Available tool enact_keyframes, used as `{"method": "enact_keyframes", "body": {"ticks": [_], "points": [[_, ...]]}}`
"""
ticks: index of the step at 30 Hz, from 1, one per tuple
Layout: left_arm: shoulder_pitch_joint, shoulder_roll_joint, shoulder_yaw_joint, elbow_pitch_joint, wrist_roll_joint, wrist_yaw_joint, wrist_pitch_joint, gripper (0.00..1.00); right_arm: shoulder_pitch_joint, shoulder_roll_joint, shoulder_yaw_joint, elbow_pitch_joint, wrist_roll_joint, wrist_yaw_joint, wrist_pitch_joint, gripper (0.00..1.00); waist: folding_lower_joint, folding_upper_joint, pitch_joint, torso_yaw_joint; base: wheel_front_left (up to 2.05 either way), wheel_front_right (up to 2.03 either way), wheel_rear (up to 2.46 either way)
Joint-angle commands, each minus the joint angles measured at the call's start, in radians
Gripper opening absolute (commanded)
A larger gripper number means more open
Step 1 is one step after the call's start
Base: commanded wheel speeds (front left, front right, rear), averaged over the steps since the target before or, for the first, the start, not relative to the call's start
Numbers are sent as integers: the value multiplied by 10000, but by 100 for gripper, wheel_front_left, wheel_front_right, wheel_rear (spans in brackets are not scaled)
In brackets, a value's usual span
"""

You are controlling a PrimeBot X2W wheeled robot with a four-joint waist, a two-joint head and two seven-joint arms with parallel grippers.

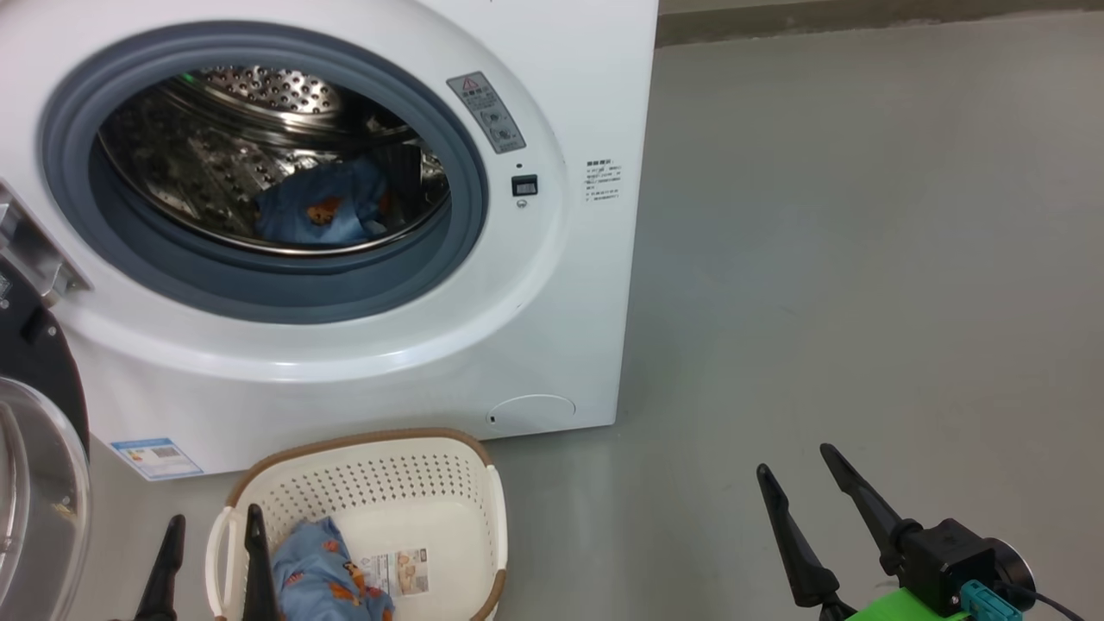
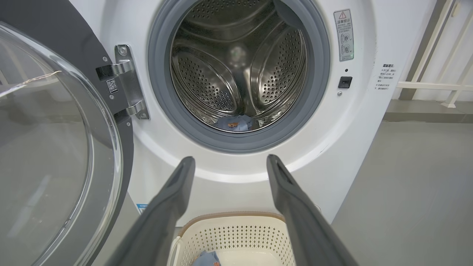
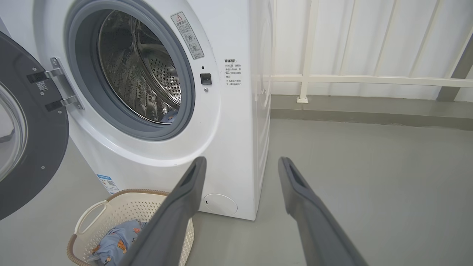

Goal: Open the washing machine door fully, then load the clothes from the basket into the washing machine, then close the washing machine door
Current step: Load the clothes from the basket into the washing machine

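Head view, clothes: you have a drum bundle [image 1: 321, 211] lying low in the steel drum, past the grey gasket. A basket bundle [image 1: 321, 576] is heaped at the left of the basket floor, beside the label sticker. Loading looks about half done.
Basket [image 1: 362, 442]: it stands on the floor just in front of the washing machine [image 1: 561, 285], below the opening, so your lift into the drum is a short one.
Left gripper [image 1: 213, 524]: the fingers are parted wide with nothing between them. It hangs over the basket's left edge, near the basket bundle, and looks placed for your next pick.
Right gripper [image 1: 795, 461]: it is also spread and empty, well apart over bare floor on the right, where it cannot foul the left arm.
Washing machine door [image 1: 34, 483]: it is swung out on its hinge [image 2: 127, 87] at the left, leaving the mouth unobstructed for loading.
Floor [image 1: 862, 259]: smooth grey with a faint sheen, so the basket could slide if you nudge it.
Room: in the right wrist view, a white railing [image 3: 369, 79] runs along a pale wall behind the machine.
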Motion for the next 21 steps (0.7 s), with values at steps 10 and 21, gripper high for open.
{"method": "enact_keyframes", "body": {"ticks": [10,21], "points": [[-851,66,425,129,36,-177,-106,100,-354,-16,239,-345,-49,62,-38,100,0,0,401,67,0,0,0],[-2296,-380,104,2494,-282,-908,-61,100,-860,-16,399,-558,-101,62,-55,100,0,0,1545,-38,0,0,0]]}}
